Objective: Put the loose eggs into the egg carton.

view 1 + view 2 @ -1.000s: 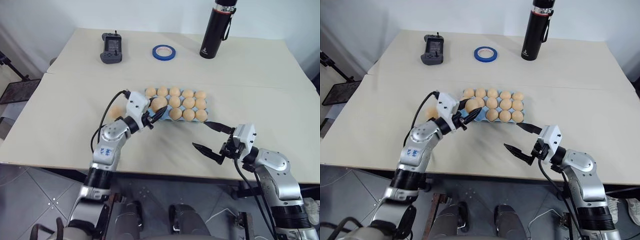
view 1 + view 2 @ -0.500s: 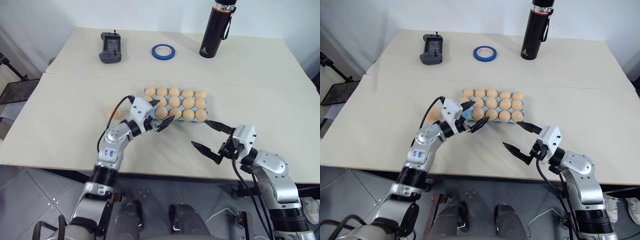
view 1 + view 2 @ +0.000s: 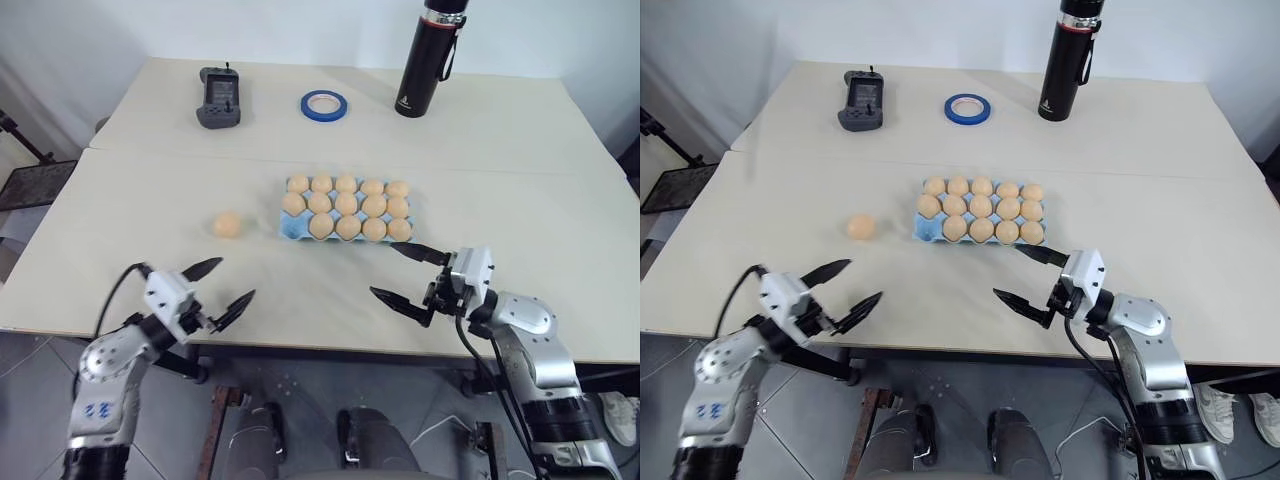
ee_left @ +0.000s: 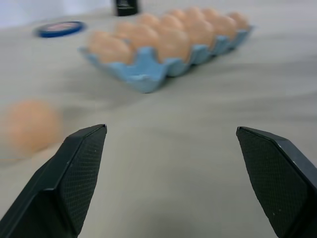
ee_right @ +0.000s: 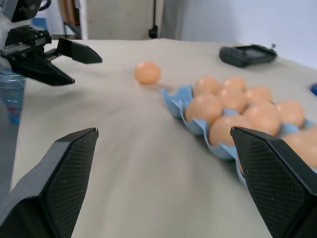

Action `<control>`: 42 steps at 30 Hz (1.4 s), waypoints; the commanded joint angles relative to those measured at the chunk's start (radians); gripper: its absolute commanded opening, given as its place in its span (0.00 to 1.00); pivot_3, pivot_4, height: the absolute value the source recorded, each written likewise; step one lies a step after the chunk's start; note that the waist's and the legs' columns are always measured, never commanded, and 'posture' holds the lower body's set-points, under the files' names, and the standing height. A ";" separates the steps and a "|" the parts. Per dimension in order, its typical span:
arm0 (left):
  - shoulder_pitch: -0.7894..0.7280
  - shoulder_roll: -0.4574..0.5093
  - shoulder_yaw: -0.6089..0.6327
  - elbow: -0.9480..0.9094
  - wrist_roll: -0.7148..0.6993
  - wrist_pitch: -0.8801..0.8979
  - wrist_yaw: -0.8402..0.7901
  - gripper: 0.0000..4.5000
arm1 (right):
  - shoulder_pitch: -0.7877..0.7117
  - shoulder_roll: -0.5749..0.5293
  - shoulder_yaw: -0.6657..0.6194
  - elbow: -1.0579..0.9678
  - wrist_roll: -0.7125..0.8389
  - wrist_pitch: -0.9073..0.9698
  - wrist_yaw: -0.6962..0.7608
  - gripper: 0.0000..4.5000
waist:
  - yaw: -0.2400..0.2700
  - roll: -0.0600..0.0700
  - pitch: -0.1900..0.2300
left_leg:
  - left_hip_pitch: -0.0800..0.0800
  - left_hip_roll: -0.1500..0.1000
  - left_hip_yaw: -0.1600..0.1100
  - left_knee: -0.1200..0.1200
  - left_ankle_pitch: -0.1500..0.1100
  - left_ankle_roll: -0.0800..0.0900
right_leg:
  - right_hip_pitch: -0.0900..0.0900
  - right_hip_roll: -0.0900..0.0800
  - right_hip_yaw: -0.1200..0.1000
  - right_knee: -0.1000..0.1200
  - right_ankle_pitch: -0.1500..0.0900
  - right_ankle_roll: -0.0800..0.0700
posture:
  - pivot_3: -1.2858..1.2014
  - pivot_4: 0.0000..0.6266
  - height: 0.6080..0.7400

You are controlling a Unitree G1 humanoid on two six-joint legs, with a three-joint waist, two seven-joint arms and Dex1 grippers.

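The light-blue egg carton (image 3: 293, 229) lies mid-table with eggs in nearly every cup; its near-left corner cup is bare. One loose egg (image 3: 227, 224) rests on the table just left of the carton, also seen as a blurred egg (image 4: 29, 126) in the left wrist view. My left gripper (image 3: 232, 280) hangs open and empty at the table's near edge, nearer than the loose egg and apart from it. My right gripper (image 3: 383, 270) is open and empty, in front of the carton's right end.
A black bottle (image 3: 420, 60), a blue tape ring (image 3: 321, 102) and a black handheld controller (image 3: 219, 97) stand along the far side of the table. The near table edge runs just under both grippers.
My left gripper opened at the carton's left end, left its egg in a cup, then drew back left to the near table edge. The right gripper stayed put.
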 commanded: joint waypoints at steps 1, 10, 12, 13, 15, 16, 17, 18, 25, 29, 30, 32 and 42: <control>0.067 -0.041 0.098 -0.063 -0.050 0.007 0.098 0.99 | -0.037 0.005 0.000 0.013 0.027 -0.005 0.029 1.00 | -0.001 0.000 0.000 | 0.000 0.000 0.000 -0.001 0.000 0.000 | 0.000 0.000 0.000 -0.001 0.000 0.000 | 0.52 0.24 1.00; 0.076 -0.109 0.115 -0.090 -0.057 0.059 0.242 0.99 | -0.090 0.016 0.014 0.050 0.021 -0.012 0.050 1.00 | 0.001 0.000 0.000 | -0.001 0.000 -0.001 -0.003 0.000 0.000 | -0.001 0.001 -0.001 -0.002 -0.001 -0.001 | 0.52 0.24 1.00; 0.027 -0.105 0.093 -0.071 -0.046 0.083 0.259 0.99 | -0.097 0.019 0.016 0.058 0.013 -0.017 0.050 1.00 | 0.001 0.000 0.000 | -0.001 0.000 -0.001 -0.002 0.000 0.000 | -0.001 0.001 -0.001 -0.002 0.000 0.000 | 0.52 0.24 1.00; -0.011 -0.103 0.081 -0.053 -0.039 0.094 0.268 0.99 | -0.100 0.020 0.017 0.061 0.010 -0.019 0.049 1.00 | 0.001 0.000 0.000 | -0.001 0.000 -0.001 -0.001 0.000 0.000 | -0.001 0.001 -0.001 -0.001 0.000 0.000 | 0.52 0.24 1.00; -0.095 -0.101 0.057 -0.003 -0.025 0.110 0.284 0.99 | -0.107 0.020 0.022 0.069 -0.007 -0.031 0.047 1.00 | 0.001 0.000 0.000 | 0.000 0.000 -0.001 0.000 0.000 0.000 | 0.000 0.001 -0.001 -0.001 0.000 0.000 | 0.52 0.24 1.00; -0.152 -0.100 0.043 0.039 -0.011 0.111 0.292 0.99 | -0.108 0.023 0.023 0.068 -0.011 -0.032 0.044 1.00 | 0.001 0.000 0.000 | -0.001 0.000 -0.001 0.000 0.000 0.000 | 0.000 0.001 -0.001 -0.001 0.001 0.001 | 0.52 0.24 1.00; -0.211 -0.091 0.023 0.097 0.025 0.122 0.313 0.99 | -0.108 0.026 0.024 0.064 -0.012 -0.030 0.040 1.00 | 0.004 0.000 0.000 | 0.000 0.000 0.000 0.000 0.000 0.000 | 0.000 0.001 -0.001 -0.001 0.001 0.001 | 0.52 0.24 1.00; -0.257 -0.086 0.010 0.148 0.052 0.109 0.322 0.99 | -0.108 0.030 0.025 0.061 -0.013 -0.029 0.037 1.00 | 0.004 0.000 0.000 | 0.000 0.000 -0.001 0.001 0.000 0.000 | 0.000 0.001 -0.002 -0.001 0.001 0.001 | 0.52 0.24 1.00; -0.492 -0.096 -0.028 0.472 0.089 0.084 0.329 0.99 | -0.089 0.038 0.028 0.022 -0.014 -0.016 0.010 1.00 | 0.004 -0.001 0.000 | -0.001 0.001 0.002 0.000 0.001 0.004 | -0.002 0.004 0.000 0.000 0.001 0.003 | 0.52 0.24 1.00; -0.547 -0.102 -0.039 0.550 0.086 0.070 0.314 0.95 | -0.079 0.039 0.026 0.010 -0.012 -0.012 -0.004 1.00 | 0.004 -0.001 0.000 | -0.001 0.001 0.002 0.001 0.001 0.003 | -0.002 0.005 0.000 0.000 0.000 0.003 | 0.52 0.24 1.00; -0.554 -0.103 -0.041 0.559 0.084 0.068 0.309 0.91 | -0.077 0.040 0.026 0.007 -0.011 -0.011 -0.007 1.00 | 0.004 -0.001 0.000 | -0.001 0.001 0.003 0.001 0.001 0.003 | -0.002 0.004 0.001 0.000 0.001 0.003 | 0.52 0.24 1.00; -0.562 -0.101 -0.048 0.570 0.086 0.065 0.300 0.79 | -0.074 0.041 0.026 0.004 -0.011 -0.011 -0.012 1.00 | 0.004 -0.001 0.000 | -0.001 0.001 0.003 0.002 0.000 0.001 | -0.002 0.004 0.001 0.001 0.001 0.003 | 0.52 0.24 1.00; -0.571 -0.100 -0.107 0.426 0.009 0.087 0.108 0.35 | -0.064 0.045 0.028 -0.001 -0.015 -0.016 -0.031 1.00 | 0.006 -0.001 0.000 | -0.001 0.001 0.002 0.003 0.000 -0.001 | -0.002 0.004 0.000 0.003 0.001 0.003 | 0.52 0.24 1.00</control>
